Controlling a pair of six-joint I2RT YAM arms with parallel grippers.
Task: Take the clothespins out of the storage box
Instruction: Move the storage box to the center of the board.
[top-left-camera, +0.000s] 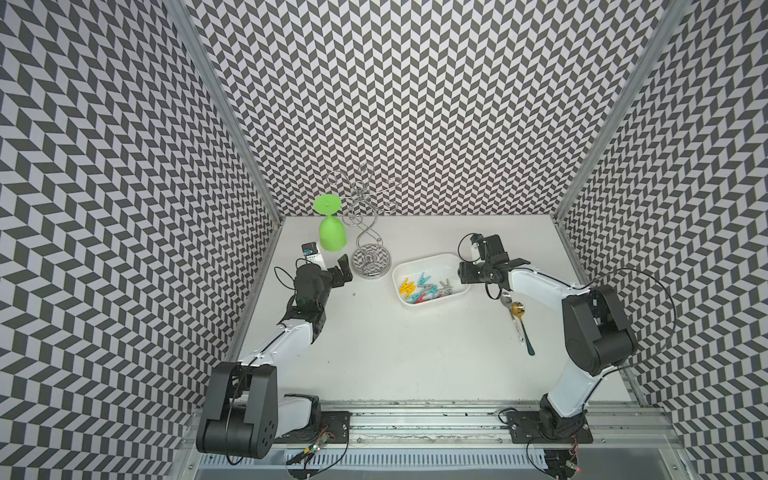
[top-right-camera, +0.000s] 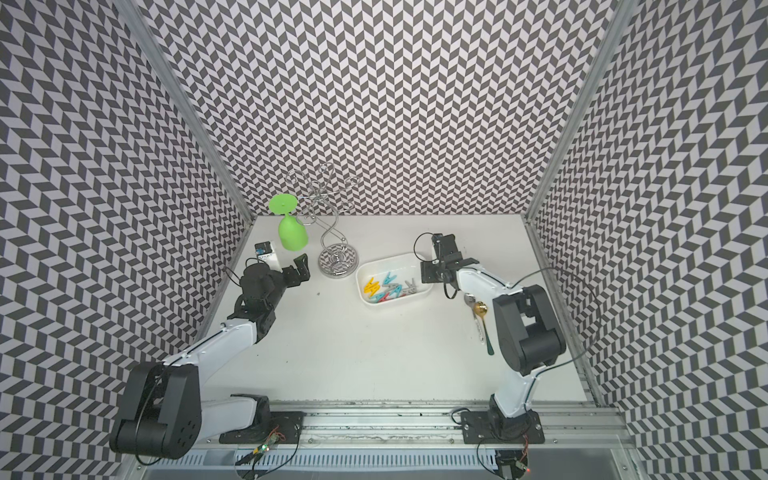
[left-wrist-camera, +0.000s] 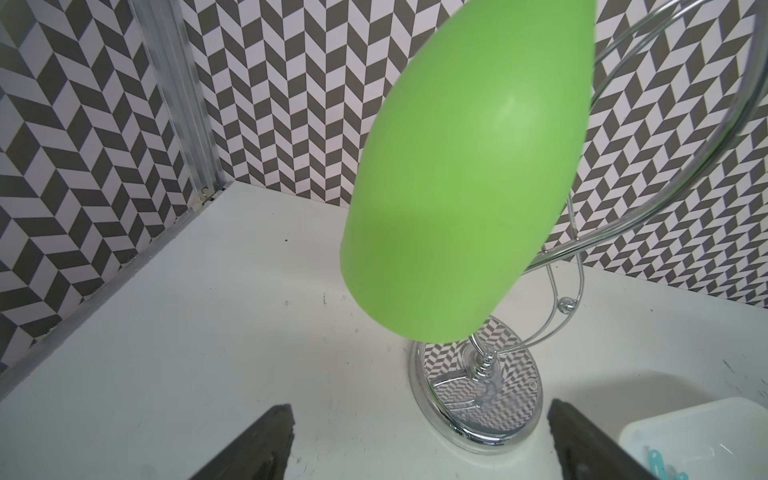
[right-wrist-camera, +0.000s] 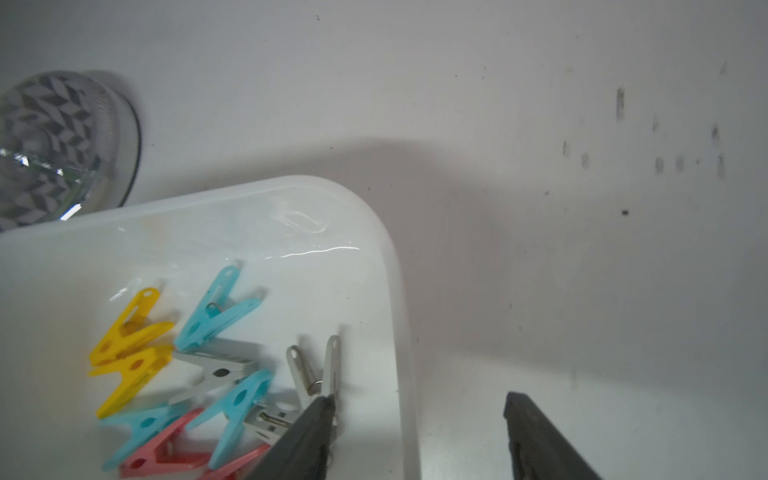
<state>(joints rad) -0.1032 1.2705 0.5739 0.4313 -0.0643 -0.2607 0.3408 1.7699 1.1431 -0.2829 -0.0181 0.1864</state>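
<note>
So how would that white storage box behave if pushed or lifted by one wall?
The storage box looks like thin glossy plastic, so probably light and slippery. Shallow and wide, it would likely slide on the smooth table rather than tip. Lifted by one wall, it would probably tilt, and the loose clothespins would slide.

Storage box (top-left-camera: 432, 266) corner hidden by right arm (top-left-camera: 536, 286), red clothespins (right-wrist-camera: 166, 453) cropped at edge, stand base (right-wrist-camera: 54, 141) blurred
</note>
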